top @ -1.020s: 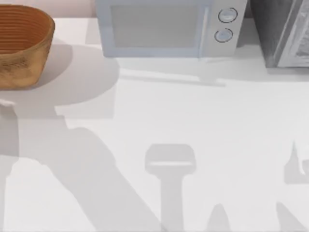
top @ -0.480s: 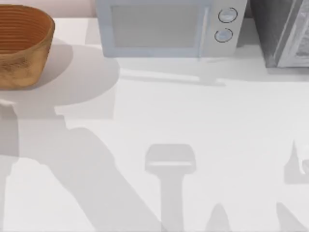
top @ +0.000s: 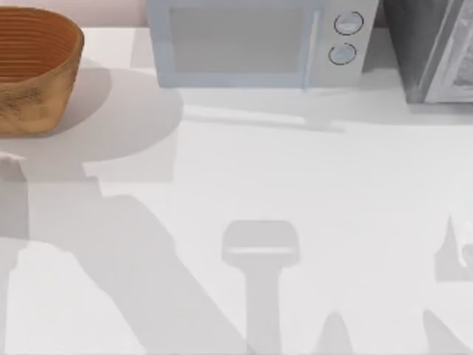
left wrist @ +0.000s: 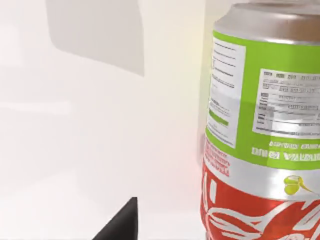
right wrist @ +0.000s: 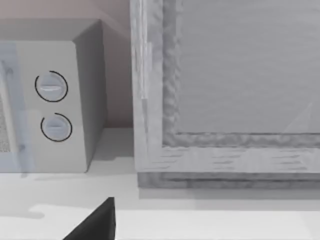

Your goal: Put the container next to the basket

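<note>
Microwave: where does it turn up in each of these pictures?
Top view: the microwave stands at the back of the table, to the right of the basket.
Right wrist view: its dial end sits beside a grey box.
Left wrist view: this camera faces the can.
Shared landmark: the two round dials.

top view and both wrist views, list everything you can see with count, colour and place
basket: 1, tan-brown wicker with ribbed orange-brown inside, back left corner of the table
microwave: 1, grey-white with two round knobs, back middle
grey panelled box: 1, grey, back right, beside the microwave
container: 1, red and green can with silver end, close up in the left wrist view
table: 1, white, crossed by arm shadows
left tool finger: black tip
right tool finger: black tip
</note>
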